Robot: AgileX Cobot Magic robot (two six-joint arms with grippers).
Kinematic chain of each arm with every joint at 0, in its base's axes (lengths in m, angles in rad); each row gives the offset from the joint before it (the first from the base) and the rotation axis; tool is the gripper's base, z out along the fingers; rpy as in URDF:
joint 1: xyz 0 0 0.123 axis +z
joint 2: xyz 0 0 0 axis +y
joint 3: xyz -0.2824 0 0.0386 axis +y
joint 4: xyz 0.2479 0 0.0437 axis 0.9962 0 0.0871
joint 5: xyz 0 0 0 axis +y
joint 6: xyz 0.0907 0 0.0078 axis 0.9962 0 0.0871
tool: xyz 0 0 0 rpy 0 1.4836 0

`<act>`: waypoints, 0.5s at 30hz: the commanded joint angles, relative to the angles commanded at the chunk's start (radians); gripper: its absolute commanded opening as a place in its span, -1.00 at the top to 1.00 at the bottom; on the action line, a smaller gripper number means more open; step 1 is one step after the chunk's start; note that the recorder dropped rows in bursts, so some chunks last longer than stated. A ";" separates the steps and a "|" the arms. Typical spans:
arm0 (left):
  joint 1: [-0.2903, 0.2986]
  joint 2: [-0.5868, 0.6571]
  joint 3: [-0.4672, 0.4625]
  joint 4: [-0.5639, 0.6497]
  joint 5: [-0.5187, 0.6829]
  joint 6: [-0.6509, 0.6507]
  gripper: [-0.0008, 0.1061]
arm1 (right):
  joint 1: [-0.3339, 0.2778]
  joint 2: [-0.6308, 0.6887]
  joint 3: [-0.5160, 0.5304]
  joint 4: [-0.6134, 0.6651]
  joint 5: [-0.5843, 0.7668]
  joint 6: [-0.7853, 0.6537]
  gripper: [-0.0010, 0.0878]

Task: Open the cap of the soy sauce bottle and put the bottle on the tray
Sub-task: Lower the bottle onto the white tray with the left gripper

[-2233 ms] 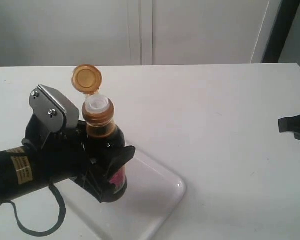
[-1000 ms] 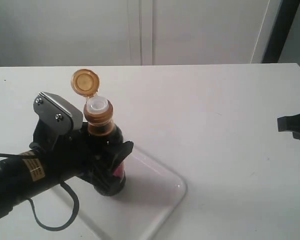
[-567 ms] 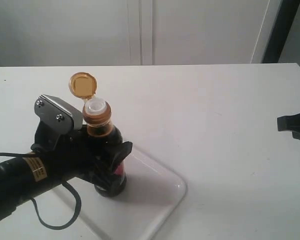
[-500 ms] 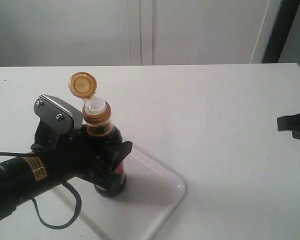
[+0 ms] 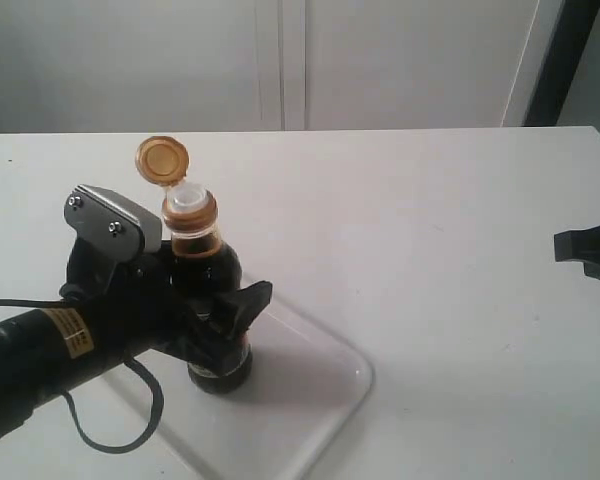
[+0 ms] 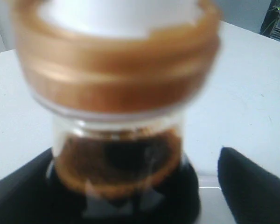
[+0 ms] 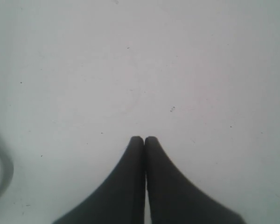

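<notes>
Backing away comes next, judging by the scene: the small clear soy sauce bottle (image 5: 208, 290) of near-black liquid stands on the flat white plastic tray (image 5: 315, 400), its round orange-brown flip cap (image 5: 162, 160) open. The left tool (image 5: 212, 325) has released the bottle; the right tool (image 7: 144, 140), well apart from the tray, is closed and empty. Fingers should back away level.

A broad, matte white desk (image 5: 430, 200) fills most of the exterior view, its far edge running straight across just below the wall. The surface is smooth and plain apart from a few tiny dark specks and faint scuffs, which show more clearly in the right wrist view (image 7: 130, 70). Behind the desk stands a pale grey-white panelled wall (image 5: 130, 60), flat and bare, split by a narrow vertical seam strip (image 5: 293, 60) near the middle. At the far right a dark, slanted upright post (image 5: 560, 60) leans against a lighter white frame edge. The light is soft and even, with only gentle, diffuse shadows on the desk.
</notes>
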 joint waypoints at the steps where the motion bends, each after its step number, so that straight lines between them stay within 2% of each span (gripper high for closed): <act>1: 0.000 -0.002 0.000 0.000 0.000 0.000 -0.94 | 0.000 0.000 0.000 0.000 0.000 0.000 0.98; 6: 0.000 -0.002 0.000 0.000 0.013 0.000 -0.98 | 0.000 0.000 0.000 0.000 0.000 0.000 0.98; 15: 0.000 -0.002 0.000 0.000 0.113 -0.002 -0.98 | 0.000 0.000 0.000 0.000 0.000 0.000 0.98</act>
